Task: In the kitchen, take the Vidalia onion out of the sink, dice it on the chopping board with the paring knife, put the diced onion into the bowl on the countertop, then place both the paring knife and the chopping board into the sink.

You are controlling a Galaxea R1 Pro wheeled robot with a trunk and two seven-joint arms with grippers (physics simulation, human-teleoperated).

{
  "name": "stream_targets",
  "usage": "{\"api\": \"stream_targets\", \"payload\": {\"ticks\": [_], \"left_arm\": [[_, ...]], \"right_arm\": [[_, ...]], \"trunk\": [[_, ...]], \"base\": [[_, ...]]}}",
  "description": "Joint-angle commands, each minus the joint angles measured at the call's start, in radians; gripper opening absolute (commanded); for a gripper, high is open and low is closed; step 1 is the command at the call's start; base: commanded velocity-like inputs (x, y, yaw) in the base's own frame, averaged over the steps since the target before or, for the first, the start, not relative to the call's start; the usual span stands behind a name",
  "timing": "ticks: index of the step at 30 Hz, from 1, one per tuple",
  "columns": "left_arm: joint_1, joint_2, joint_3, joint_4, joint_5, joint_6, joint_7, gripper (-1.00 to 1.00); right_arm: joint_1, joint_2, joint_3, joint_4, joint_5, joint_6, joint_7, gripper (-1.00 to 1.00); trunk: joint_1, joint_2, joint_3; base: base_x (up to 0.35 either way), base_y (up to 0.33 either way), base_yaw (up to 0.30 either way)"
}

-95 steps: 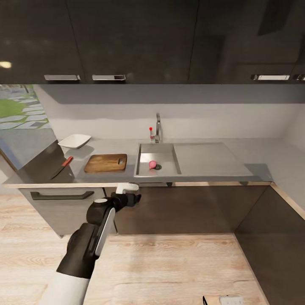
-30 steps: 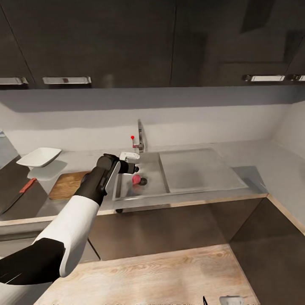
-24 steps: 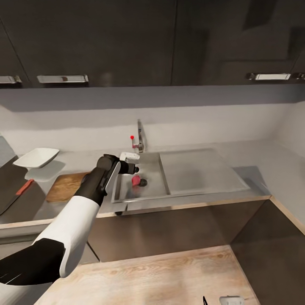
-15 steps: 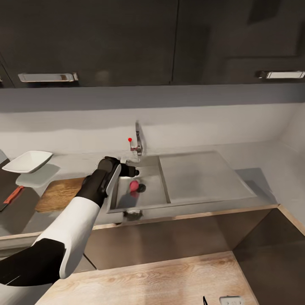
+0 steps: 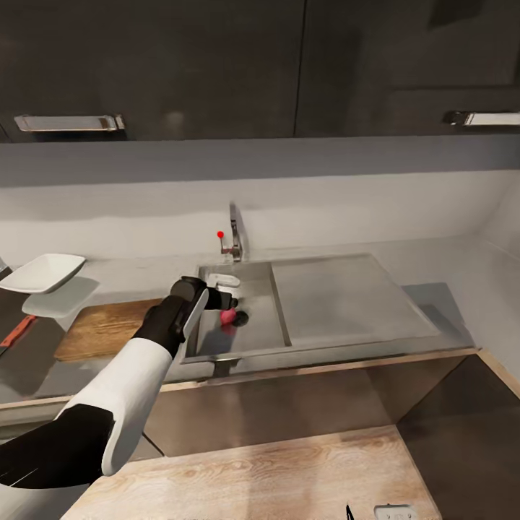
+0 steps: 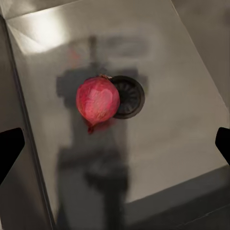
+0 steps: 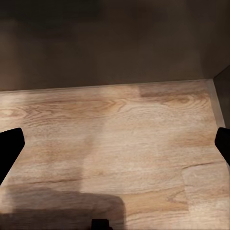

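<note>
Steel sink (image 5: 282, 339) holds the Vidalia onion (image 6: 97, 100) beneath the wide left claw (image 6: 115, 143), drain half hidden

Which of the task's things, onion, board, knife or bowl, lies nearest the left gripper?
The Vidalia onion: it lies in the sink beside the drain, just under the left gripper. The chopping board, paring knife and bowl lie farther off.
</note>
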Motion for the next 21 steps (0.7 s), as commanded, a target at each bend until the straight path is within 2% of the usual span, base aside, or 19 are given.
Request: {"api": "stream_targets", "payload": {"ticks": [1,6,16,21], "left_arm": [[-0.001,0.000,0.000,0.004,0.001,0.003,-0.002,1.00],[-0.001,0.000,0.000,0.032,0.000,0.000,-0.003,1.00],[-0.001,0.000,0.000,0.078,0.001,-0.052,-0.002,1.00],[-0.001,0.000,0.000,0.090,0.001,-0.055,-0.003,1.00]], "right_arm": [[-0.002,-0.001,0.008,-0.001,-0.010,-0.006,-0.007,1.00],[-0.002,-0.001,0.008,-0.001,-0.010,-0.006,-0.007,1.00],[-0.002,-0.001,0.007,-0.002,-0.010,-0.006,-0.007,1.00],[-0.002,-0.001,0.007,-0.002,-0.010,-0.006,-0.007,1.00]], "trunk": [[0.001,-0.002,-0.004],[0.001,-0.002,-0.012],[0.001,-0.002,-0.028],[0.001,-0.002,-0.036]], "base": [[0.194,0.000,0.000],[0.215,0.000,0.000],[0.037,0.000,0.000],[0.288,0.000,0.000]]}}
